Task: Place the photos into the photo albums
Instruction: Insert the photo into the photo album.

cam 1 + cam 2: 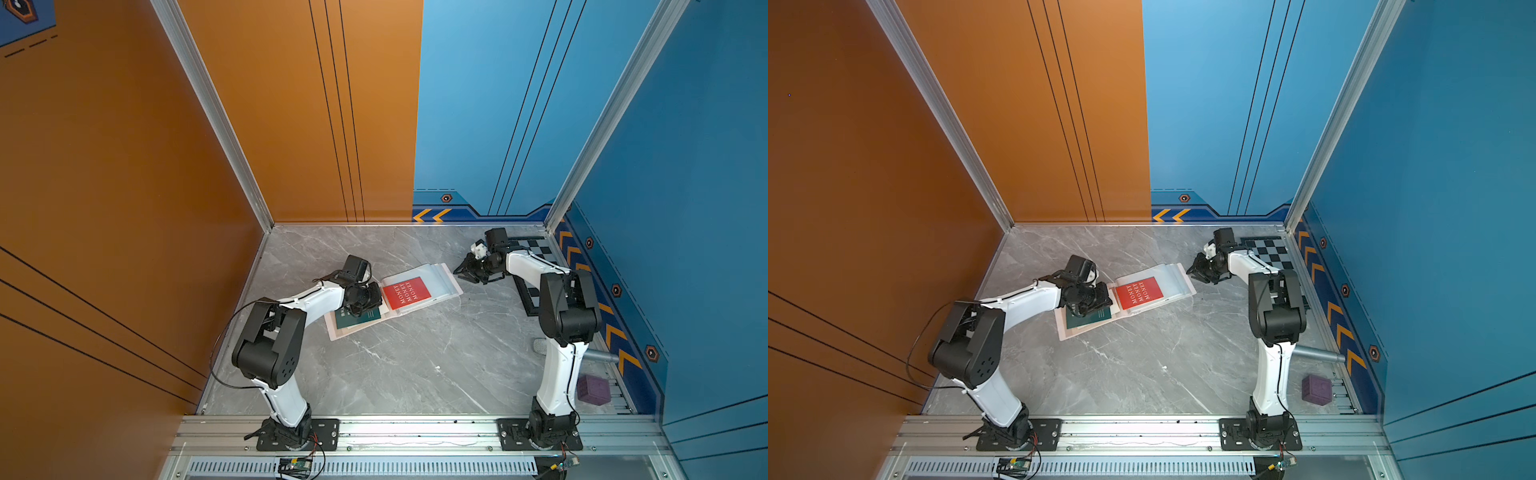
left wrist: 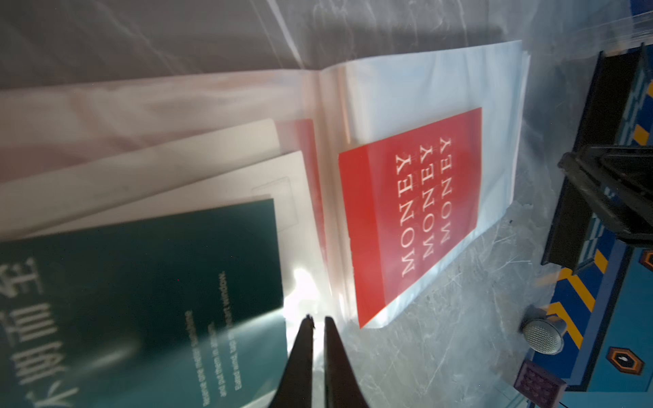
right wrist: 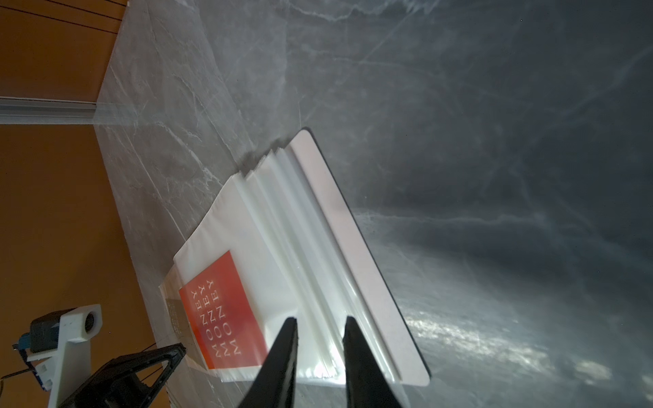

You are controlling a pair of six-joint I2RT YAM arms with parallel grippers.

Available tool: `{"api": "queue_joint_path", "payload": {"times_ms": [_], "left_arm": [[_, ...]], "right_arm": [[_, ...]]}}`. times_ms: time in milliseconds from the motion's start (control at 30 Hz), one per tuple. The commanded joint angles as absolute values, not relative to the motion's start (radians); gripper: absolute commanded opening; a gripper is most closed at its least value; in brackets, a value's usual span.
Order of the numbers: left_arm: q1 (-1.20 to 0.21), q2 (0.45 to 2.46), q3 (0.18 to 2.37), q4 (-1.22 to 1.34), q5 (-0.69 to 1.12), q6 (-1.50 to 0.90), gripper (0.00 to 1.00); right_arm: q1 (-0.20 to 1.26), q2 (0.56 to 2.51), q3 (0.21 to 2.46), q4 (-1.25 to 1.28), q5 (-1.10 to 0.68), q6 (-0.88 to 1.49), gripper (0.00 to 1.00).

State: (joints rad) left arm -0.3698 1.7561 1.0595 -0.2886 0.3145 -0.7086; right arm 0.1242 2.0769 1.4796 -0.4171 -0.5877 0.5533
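Left fingers (image 2: 302,353) are nearly pinched together with only a thin slit between them. Their tips sit at the corner of the green card by the album's fold, and I can't tell if a clear page is caught in there. Right fingers (image 3: 284,353) stand apart with a modest gap, holding nothing, and hover over the fanned page edges at the album's other end.

Biggest stuff first: two walls, an orange wall (image 1: 104,166) and a blue wall (image 1: 498,104), box in one grey marble-look bench (image 1: 395,374). Two white-and-black arms, left arm (image 1: 266,345) and right arm (image 1: 569,307), are bolted along its near rail.

One checkerboard (image 1: 536,245) lies in the far corner behind the right arm. One photo album (image 1: 436,276) lies open mid-bench.

Cards I can count:
- One red MONEY card (image 1: 406,292) on the right-hand page. It's mostly in a clear sleeve.
- One dark green card (image 2: 141,300) on the left-hand page.
- Two pale cards (image 2: 148,169) fanned under the green one.
- A red strip (image 2: 300,141) of another card peeking out by the fold.

One grey metal cylinder (image 1: 598,355) and one purple cube (image 1: 592,388) sit near the blue wall.
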Motion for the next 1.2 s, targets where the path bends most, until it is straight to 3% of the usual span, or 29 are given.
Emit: {"api": "queue_joint_path", "payload": {"times_ms": [0, 467, 767, 933, 1167], "left_arm": [[-0.398, 1.814, 1.123, -0.333, 0.292, -0.680, 0.10], [-0.449, 1.949, 1.305, -0.379, 0.329, -0.668, 0.09], [-0.451, 1.829, 1.270, -0.486, 0.253, -0.628, 0.24], [-0.447, 1.775, 1.231, -0.486, 0.227, -0.633, 0.25], [-0.457, 1.876, 1.328, -0.486, 0.249, -0.626, 0.25]], "right_arm": [[0.129, 2.102, 1.506, -0.468, -0.558, 0.523, 0.26], [0.121, 2.123, 1.508, -0.505, -0.523, 0.497, 0.27], [0.118, 2.200, 1.585, -0.588, -0.491, 0.465, 0.29], [0.112, 2.206, 1.594, -0.596, -0.494, 0.462, 0.29], [0.114, 2.223, 1.596, -0.634, -0.519, 0.447, 0.29]]}}
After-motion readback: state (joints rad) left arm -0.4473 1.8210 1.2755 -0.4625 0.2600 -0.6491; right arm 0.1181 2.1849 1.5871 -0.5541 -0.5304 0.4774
